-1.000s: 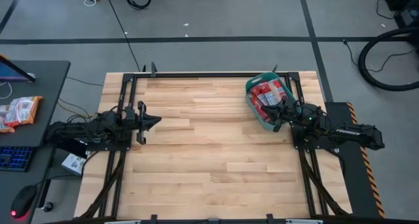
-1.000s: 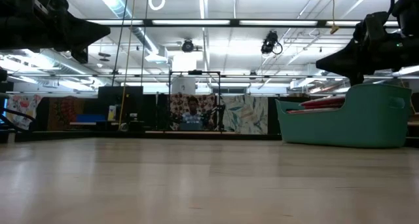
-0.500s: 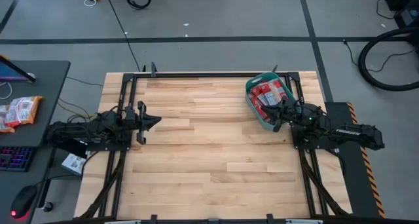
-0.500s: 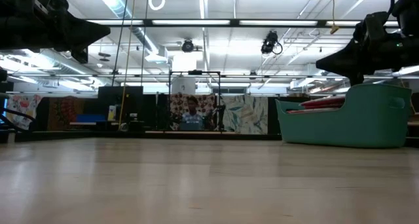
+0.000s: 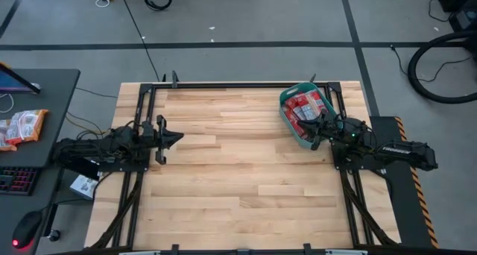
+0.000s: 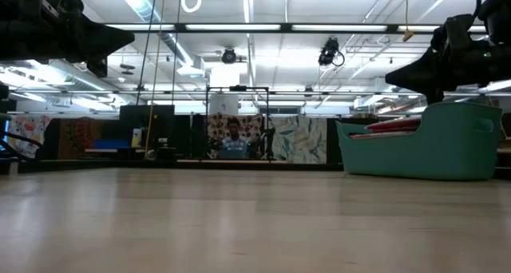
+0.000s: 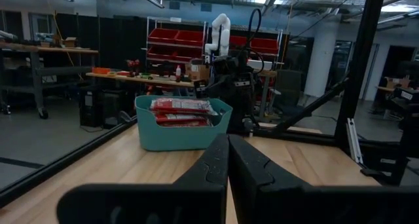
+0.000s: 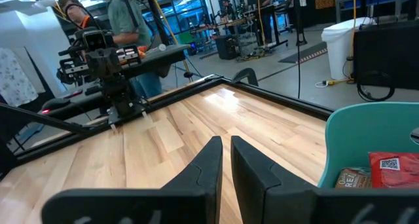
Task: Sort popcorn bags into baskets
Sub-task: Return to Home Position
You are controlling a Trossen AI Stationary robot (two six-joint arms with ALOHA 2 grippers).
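Observation:
The teal basket [image 5: 301,115] stands on the table at the far right and holds several red popcorn bags [image 5: 304,106]. It also shows in the low view [image 6: 423,141] and the left wrist view [image 7: 180,122]. My right gripper [image 5: 316,130] is shut and empty, hovering over the basket's near rim; a red bag [image 8: 391,168] shows beside its fingers [image 8: 226,160]. My left gripper [image 5: 177,138] is shut and empty above the table's left side, pointing toward the basket [image 7: 228,160].
The bare wooden table top [image 5: 238,165] lies between the arms. A black metal frame [image 5: 223,85] runs along the far edge and sides. A side desk [image 5: 30,113] with orange-and-white packets [image 5: 21,127] stands off the table's left. A person [image 8: 127,21] stands beyond the table.

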